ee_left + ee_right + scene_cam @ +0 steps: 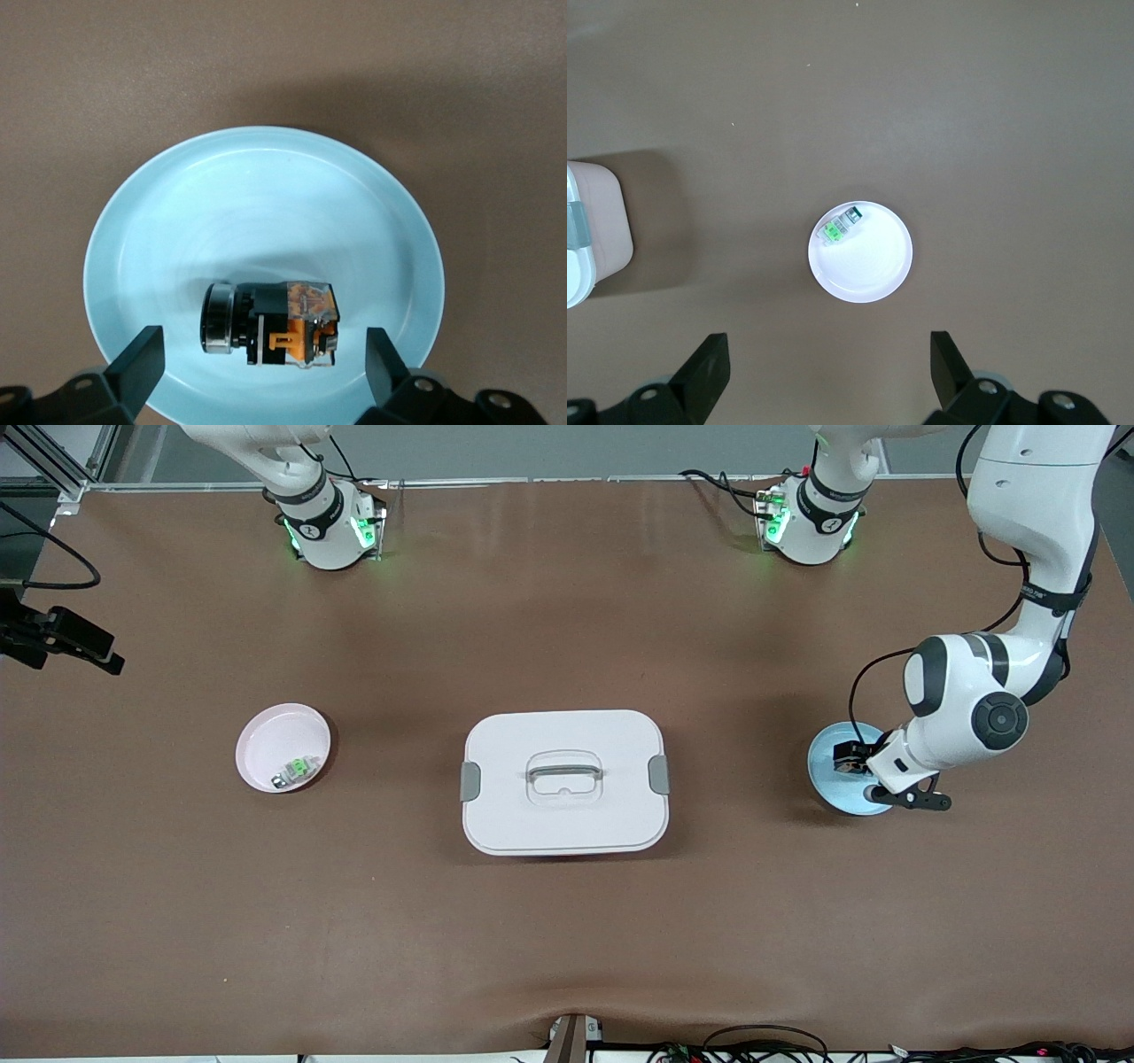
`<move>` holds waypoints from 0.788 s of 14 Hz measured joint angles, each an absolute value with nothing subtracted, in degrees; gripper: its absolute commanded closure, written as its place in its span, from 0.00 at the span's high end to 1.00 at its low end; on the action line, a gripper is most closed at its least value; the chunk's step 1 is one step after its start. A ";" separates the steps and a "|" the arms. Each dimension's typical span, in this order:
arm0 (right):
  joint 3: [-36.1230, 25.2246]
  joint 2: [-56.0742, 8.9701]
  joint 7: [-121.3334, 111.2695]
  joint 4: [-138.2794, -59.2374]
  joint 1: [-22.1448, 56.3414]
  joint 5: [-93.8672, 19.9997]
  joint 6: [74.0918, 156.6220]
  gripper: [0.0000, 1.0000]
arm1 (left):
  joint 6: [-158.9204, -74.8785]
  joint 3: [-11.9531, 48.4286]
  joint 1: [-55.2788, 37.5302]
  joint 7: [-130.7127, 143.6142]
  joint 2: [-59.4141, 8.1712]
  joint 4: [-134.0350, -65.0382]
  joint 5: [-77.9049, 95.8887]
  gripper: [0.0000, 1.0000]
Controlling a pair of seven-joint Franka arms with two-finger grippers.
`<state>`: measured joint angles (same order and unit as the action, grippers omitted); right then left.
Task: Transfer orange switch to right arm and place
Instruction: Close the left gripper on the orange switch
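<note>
Left gripper (261, 363), fingers apart, straddles the orange switch (273, 324) in the blue plate (177, 204), apparently ungrasped; handover and placement remain; right gripper (828, 372) waits open, high above the pink plate (873, 270)

A matt brown table covering (567, 921) was seen, slightly rippled at the front-camera edge. The blue plate (266, 195) appeared glossy, the orange switch (283, 323) plastic with a metal ring.

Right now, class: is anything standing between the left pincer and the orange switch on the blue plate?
Nothing visible does. The left pincer hangs open just above the blue plate, its fingers apart on either side of the orange switch, which lies alone on its side on the plate.
</note>
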<state>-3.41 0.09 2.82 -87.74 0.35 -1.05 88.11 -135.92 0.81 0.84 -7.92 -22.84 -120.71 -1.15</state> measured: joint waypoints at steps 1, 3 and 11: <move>-3.41 0.09 2.82 -87.74 0.35 -1.05 88.11 1.00 | -137.56 0.81 0.84 -7.92 -22.77 -121.51 -1.18 1.00; -3.41 0.09 2.82 -87.74 0.35 -1.03 88.11 1.00 | -141.08 0.83 0.83 -7.92 -22.79 -123.21 -2.25 1.00; -3.42 0.09 2.82 -87.74 0.35 -1.00 88.13 1.00 | -143.29 1.06 0.80 -7.91 -23.73 -125.27 -5.30 1.00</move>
